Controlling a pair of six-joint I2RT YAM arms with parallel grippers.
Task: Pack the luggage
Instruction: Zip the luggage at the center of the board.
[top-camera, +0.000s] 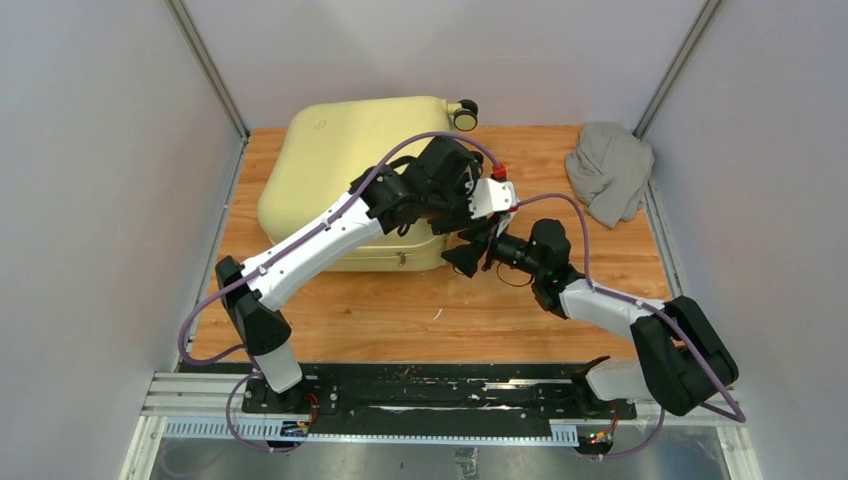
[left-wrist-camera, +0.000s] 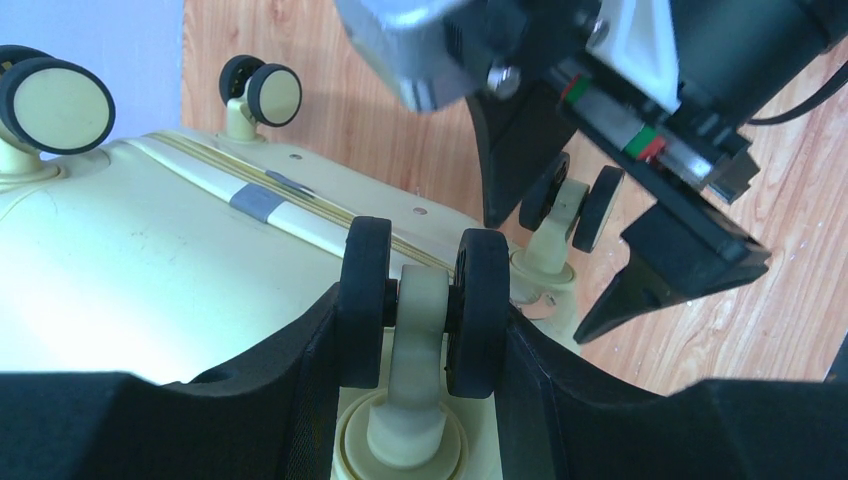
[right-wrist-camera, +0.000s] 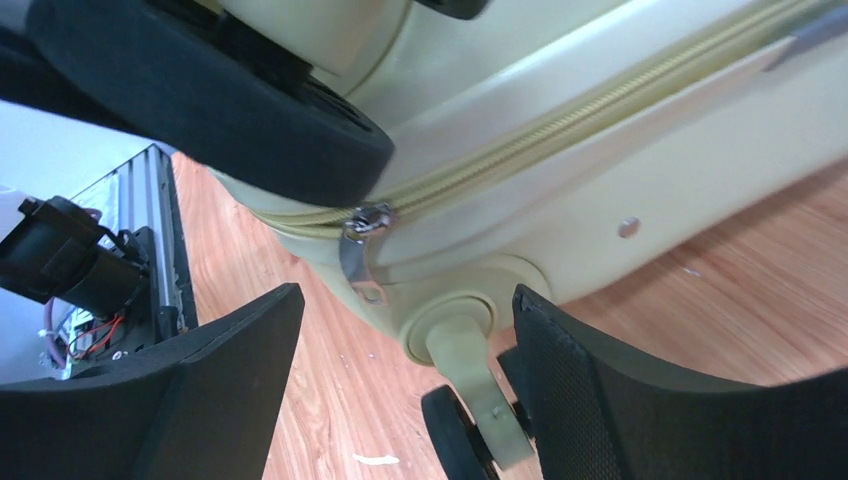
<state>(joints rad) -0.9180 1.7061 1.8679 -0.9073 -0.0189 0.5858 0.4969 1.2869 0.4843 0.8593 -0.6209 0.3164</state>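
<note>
The luggage (top-camera: 350, 160), a pale yellow hard-shell suitcase, lies flat and closed on the far-left part of the tabletop (top-camera: 400, 320). Its wheeled end faces the middle of the tabletop. A crumpled grey garment (top-camera: 610, 170) sits well apart from it at the far-right corner, outside the case.

Both arms meet at the suitcase's near-right corner. The left gripper (left-wrist-camera: 420, 320) reaches across the lid, and its two fingers are clamped on the outer faces of a twin-wheel caster (left-wrist-camera: 365, 290). This looks like a bracing hold, because pinning the caster would stop the light shell sliding over the wood when the other arm pulls on it.

The right gripper (right-wrist-camera: 405, 300) comes in low from the near-right with its jaws apart and nothing between them touched. It frames the lower twin-wheel caster, near the metal zipper pull (right-wrist-camera: 360, 250), which hangs from the slider where the zip (right-wrist-camera: 600, 110) rounds the corner. The lower caster (right-wrist-camera: 470, 400) sits just beside the right-hand finger. That aim suggests the step in hand is gripping the lower caster, so the packing itself has not begun.

The pull is small, thin and free to swing. The caster stem is beside it, so the fingers could catch on the pull or slip off the caster.
</note>
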